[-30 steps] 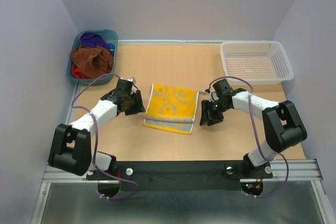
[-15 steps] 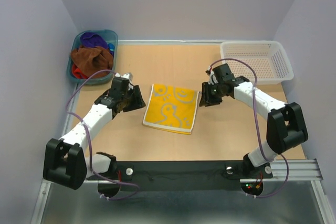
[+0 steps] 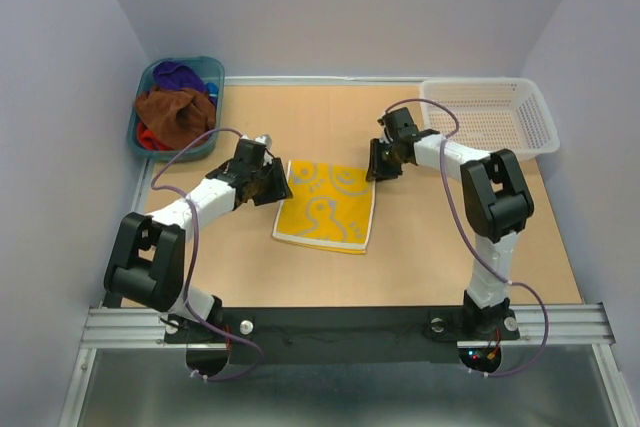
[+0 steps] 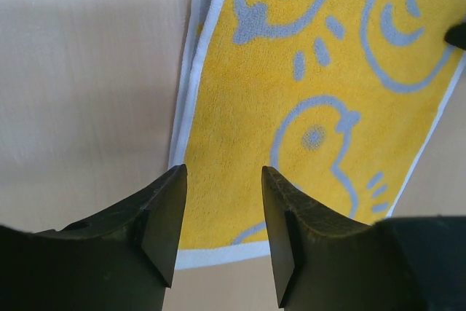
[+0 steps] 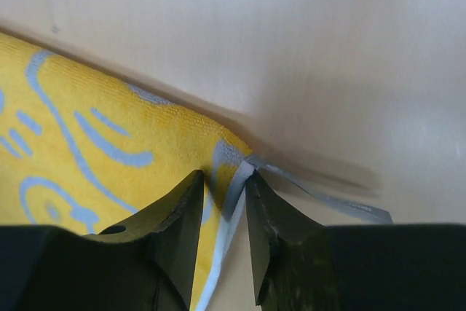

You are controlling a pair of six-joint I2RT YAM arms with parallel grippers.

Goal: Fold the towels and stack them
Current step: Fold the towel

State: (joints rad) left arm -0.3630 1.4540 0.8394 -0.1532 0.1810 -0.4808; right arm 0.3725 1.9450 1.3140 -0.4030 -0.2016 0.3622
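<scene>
The yellow towel (image 3: 325,205) lies flat in the middle of the bench (image 3: 450,237); within the last second the right arm has swung from its 3 o'clock side to its far right corner; the left tool (image 3: 272,187) hovers released at 10 o'clock; the right tool (image 5: 224,180) straddles the 1 o'clock hem, and I cannot tell whether it is grasping it; a teal tub (image 3: 219,97) holding a brown towel (image 3: 178,115) sits at 10 o'clock; a white basket (image 3: 490,154) sits at 2 o'clock.

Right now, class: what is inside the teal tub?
In the teal tub: brown towel on top, purple towel behind it, red towel at the near edge. Anything beneath is covered.
</scene>
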